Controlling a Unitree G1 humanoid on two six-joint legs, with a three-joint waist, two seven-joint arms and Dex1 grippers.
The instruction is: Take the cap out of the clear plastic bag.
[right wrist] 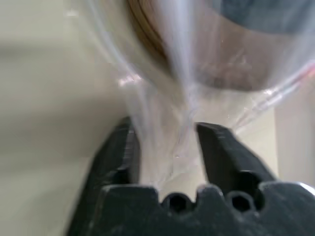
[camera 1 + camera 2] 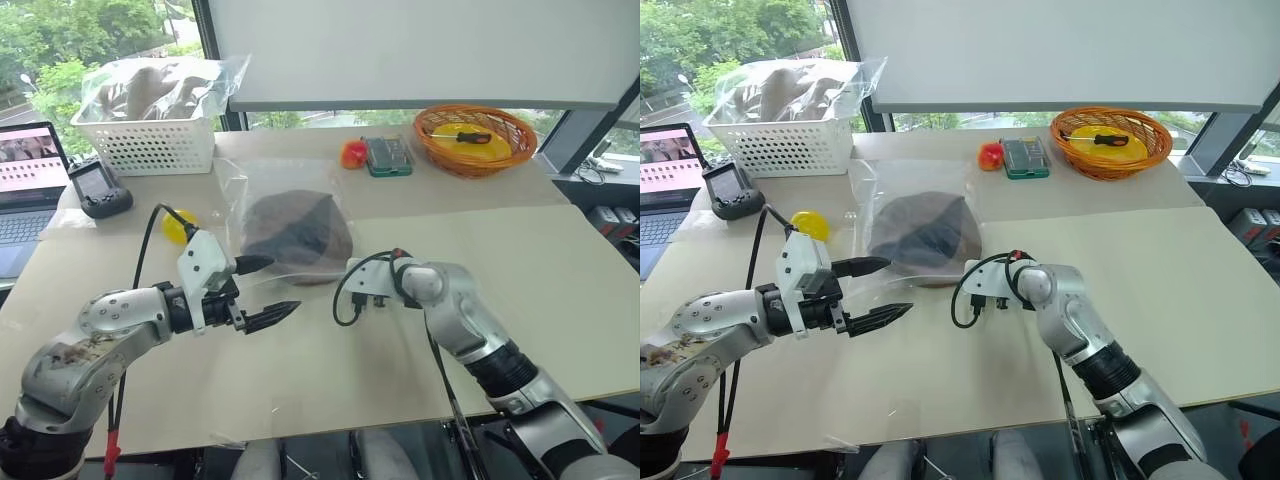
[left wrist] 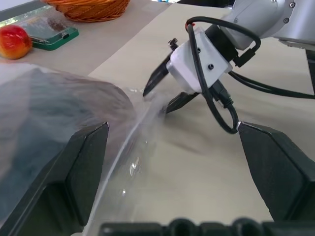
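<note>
Lying on tan table (image 2: 560, 290), window (image 2: 60, 40) behind

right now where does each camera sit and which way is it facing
Left eye and right eye views: on the head, looking forward and down over the table; both arms show.
Left wrist view: along the open left gripper toward the clear plastic bag and right gripper.
Right wrist view: along the right gripper's parted fingers, bag film between them.
All share the bag holding the cap.
</note>
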